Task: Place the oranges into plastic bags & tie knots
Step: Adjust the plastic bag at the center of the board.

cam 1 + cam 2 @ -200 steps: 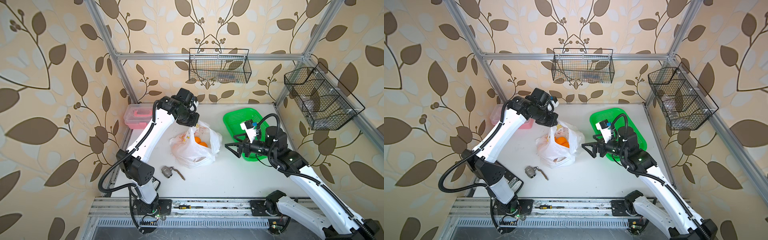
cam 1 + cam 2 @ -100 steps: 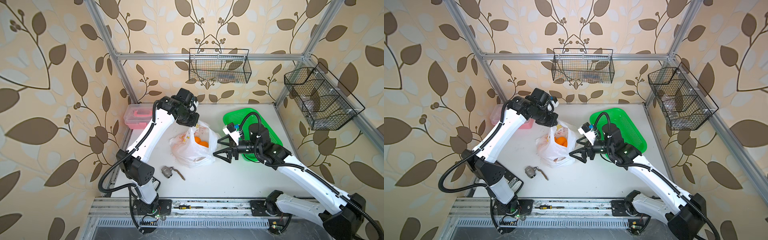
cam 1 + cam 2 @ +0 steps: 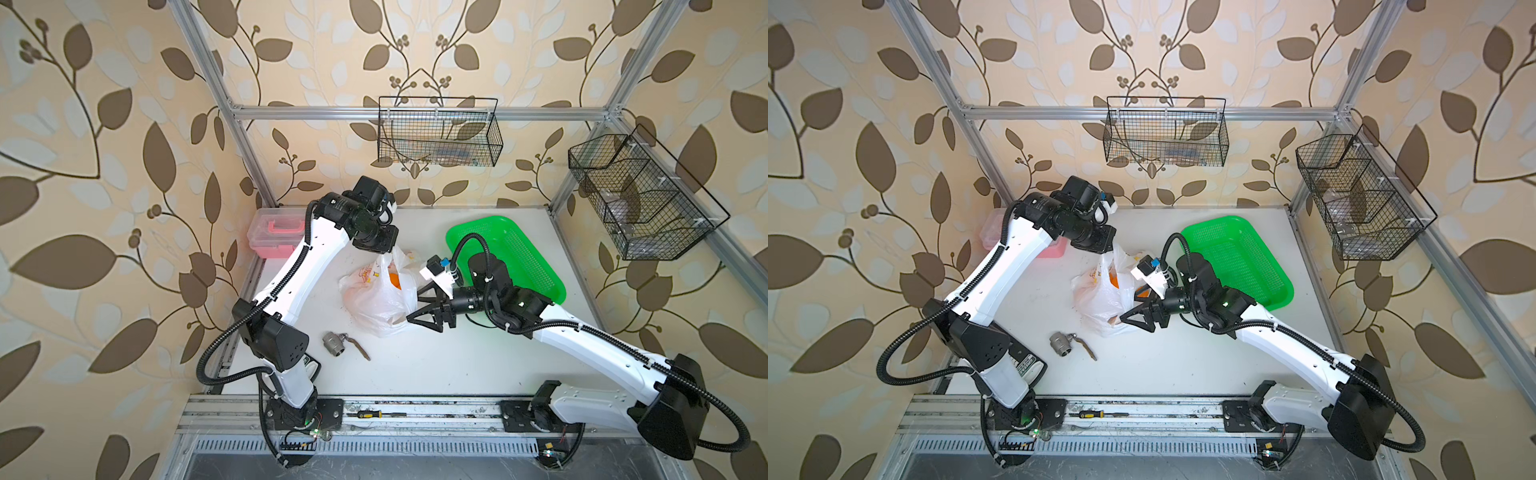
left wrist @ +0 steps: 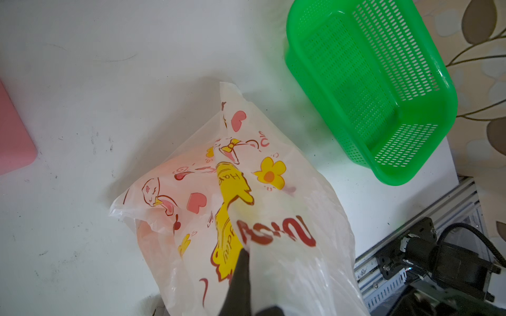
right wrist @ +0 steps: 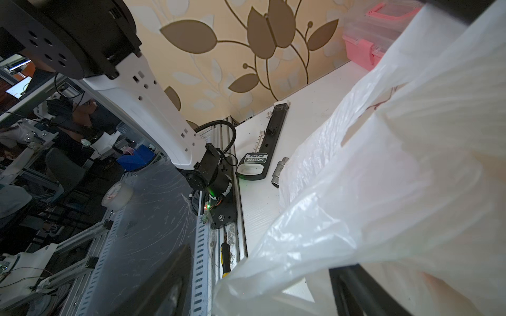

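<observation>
The plastic bag (image 3: 374, 299), beside the green basket (image 3: 523, 257), is clamped in the left gripper (image 3: 386, 251) — and straddled by the right gripper (image 3: 413, 305), jaws spread.

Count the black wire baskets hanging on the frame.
2. The back wire basket hangs on the rear rail; the side wire basket hangs on the right rail, past the green basket. None seems hidden.

One bag (image 3: 374, 305), one green basket (image 3: 530, 257), one pink box (image 3: 274, 235), one valve (image 3: 333, 344).

Bright, even light in both top views; soft shadows; bowed edges; nearest plastic bag (image 4: 301, 287) blurred.
</observation>
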